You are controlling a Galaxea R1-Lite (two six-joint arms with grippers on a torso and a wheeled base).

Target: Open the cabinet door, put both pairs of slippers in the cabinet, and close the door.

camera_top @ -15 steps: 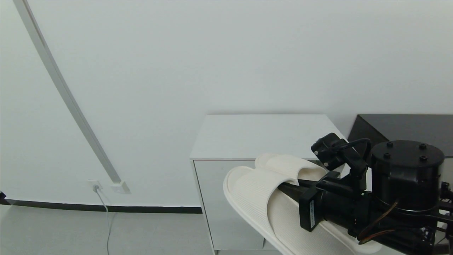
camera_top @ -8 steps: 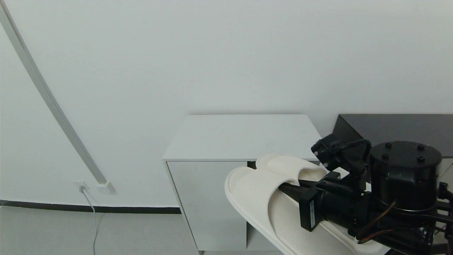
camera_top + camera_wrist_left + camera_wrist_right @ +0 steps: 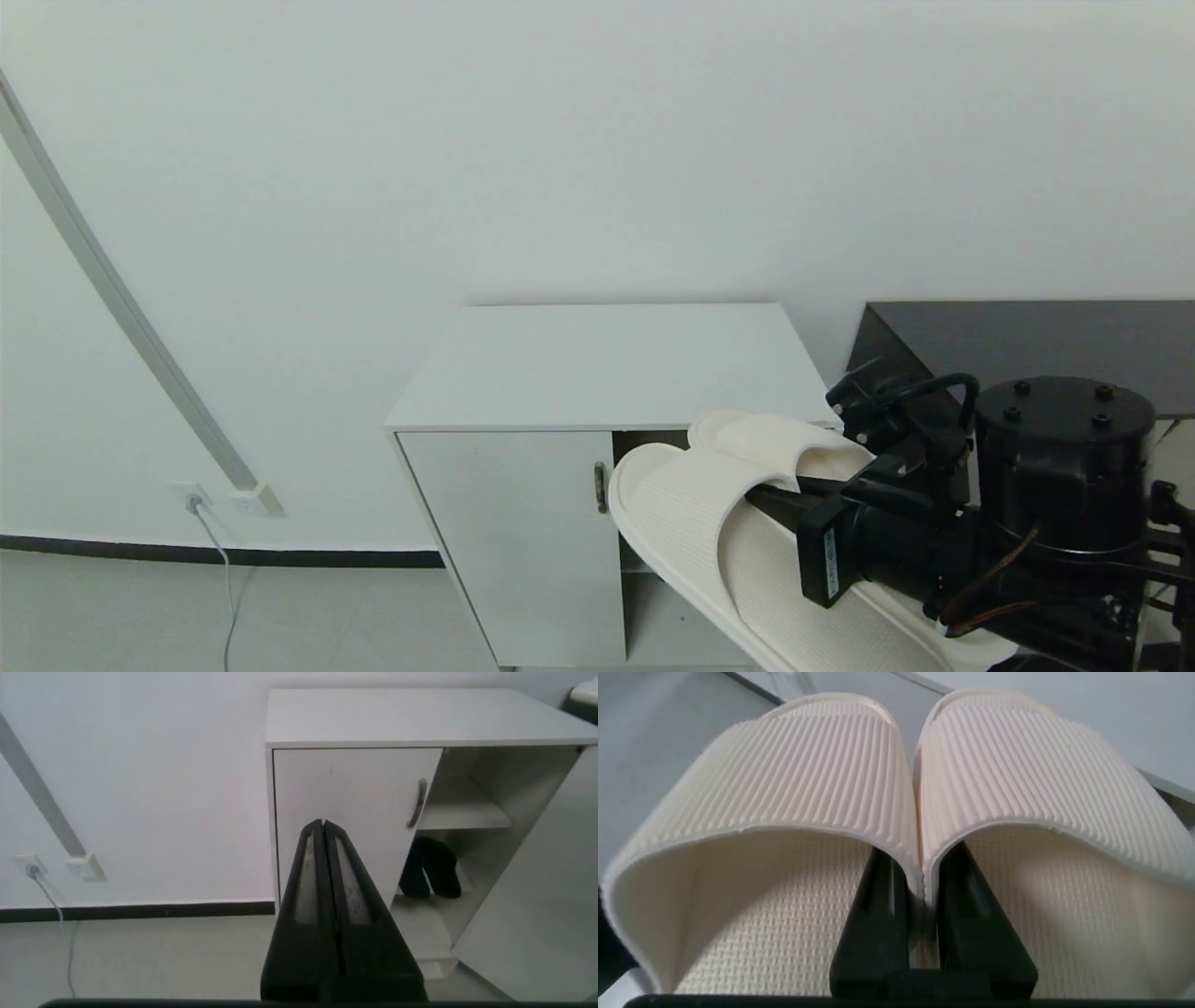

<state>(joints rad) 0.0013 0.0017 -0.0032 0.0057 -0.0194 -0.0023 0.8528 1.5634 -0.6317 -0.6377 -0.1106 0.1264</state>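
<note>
cream slippers clamped between right fingers; left fingers pressed together, empty.

The white cabinet stands half open (dark slippers inside), with cream ribbed slippers side by side before it.

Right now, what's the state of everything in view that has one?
cabinet: right side open, shelves exposed
left door: shut
white slippers: held up as a pair in front of the cabinet, not yet inside
dark slippers: inside the cabinet, on a lower shelf
right claw: shut on the white slippers
left claw: shut, empty
plug: in the wall socket
</note>
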